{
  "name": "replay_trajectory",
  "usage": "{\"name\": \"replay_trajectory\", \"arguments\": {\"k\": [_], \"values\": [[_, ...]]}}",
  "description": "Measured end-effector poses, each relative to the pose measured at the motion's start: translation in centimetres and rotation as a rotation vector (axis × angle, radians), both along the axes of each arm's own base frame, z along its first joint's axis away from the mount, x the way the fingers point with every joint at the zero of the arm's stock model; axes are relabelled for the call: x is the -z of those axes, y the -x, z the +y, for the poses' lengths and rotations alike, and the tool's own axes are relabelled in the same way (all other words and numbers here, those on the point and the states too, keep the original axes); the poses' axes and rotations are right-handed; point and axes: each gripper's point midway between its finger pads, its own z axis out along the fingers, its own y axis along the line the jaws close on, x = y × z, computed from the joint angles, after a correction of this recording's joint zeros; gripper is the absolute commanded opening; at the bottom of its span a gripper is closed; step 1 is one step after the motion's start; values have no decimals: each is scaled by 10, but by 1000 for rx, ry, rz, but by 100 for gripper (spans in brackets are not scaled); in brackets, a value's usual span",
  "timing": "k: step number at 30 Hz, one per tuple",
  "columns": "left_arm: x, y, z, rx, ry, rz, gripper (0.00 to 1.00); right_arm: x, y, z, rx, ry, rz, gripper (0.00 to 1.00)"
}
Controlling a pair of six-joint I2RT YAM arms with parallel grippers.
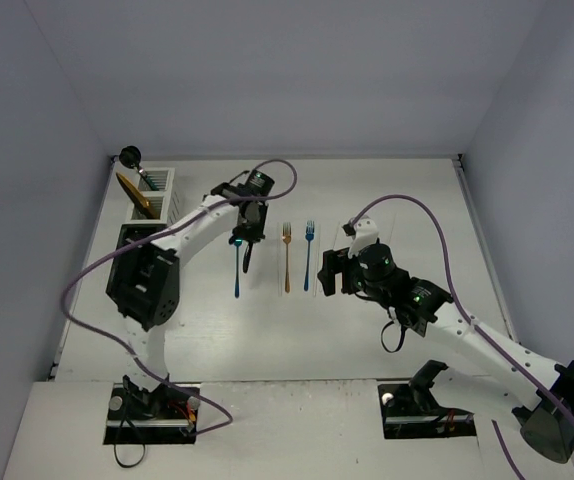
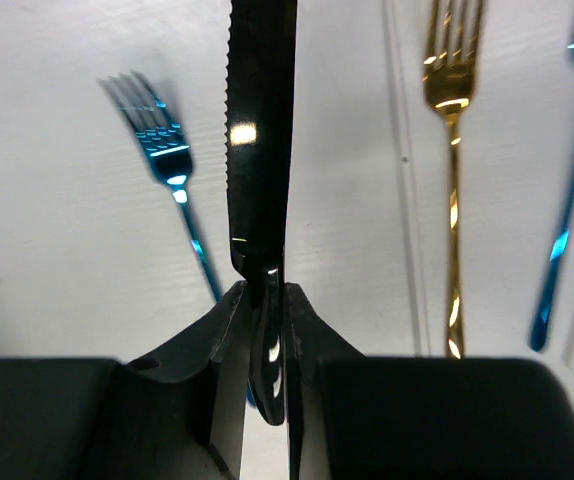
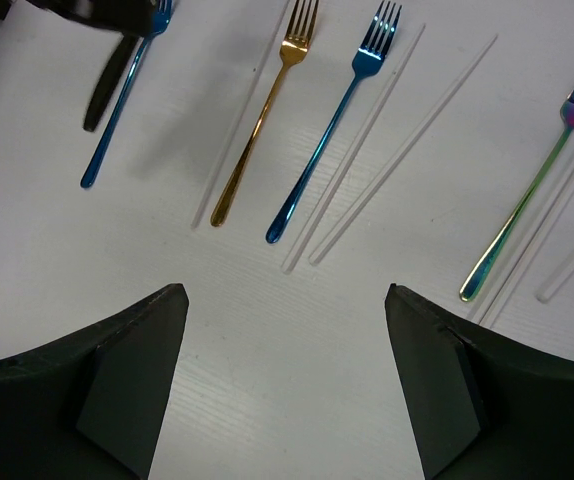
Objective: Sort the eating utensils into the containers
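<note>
My left gripper (image 2: 267, 300) is shut on the handle of a black serrated knife (image 2: 260, 150) and holds it above the table; it also shows in the top view (image 1: 247, 238). A blue fork (image 2: 167, 170) lies under it, just to its left. A gold fork (image 1: 287, 258) and a second blue fork (image 1: 308, 255) lie side by side to the right. My right gripper (image 3: 285, 295) is open and empty, well above the table near these forks' handle ends. Pale chopsticks (image 3: 357, 150) and an iridescent teal fork (image 3: 527, 210) lie beside them. White caddies (image 1: 165, 195) stand at the far left.
A black caddy (image 1: 132, 238) sits in front of the white ones, partly hidden by the left arm. A gold utensil (image 1: 132, 192) sticks out of a white caddy. More chopsticks (image 3: 567, 220) lie by the teal fork. Purple cables loop over both arms.
</note>
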Motion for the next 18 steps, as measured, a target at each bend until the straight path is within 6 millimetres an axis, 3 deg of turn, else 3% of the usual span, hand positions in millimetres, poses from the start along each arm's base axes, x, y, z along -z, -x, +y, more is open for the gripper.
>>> {"name": "replay_trajectory", "arguments": {"k": [5,7,10,12,14,18], "values": [[-119,-10,26,-66,125,-341,0,0,0,0,0,-1,0,78],[-161,-13,58,-142,162,-484,0,0,0,0,0,0,0,78],[-201,-17,119,-296,163,-643,0,0,0,0,-1,-3,2,78],[-210,-22,159,-404,142,-710,0,0,0,0,-3,-3,2,78],[-205,-28,194,-503,108,-735,0,0,0,0,-7,-2,2,78],[-176,-39,234,-605,64,-709,0,0,0,1,-12,-1,2,78]]}}
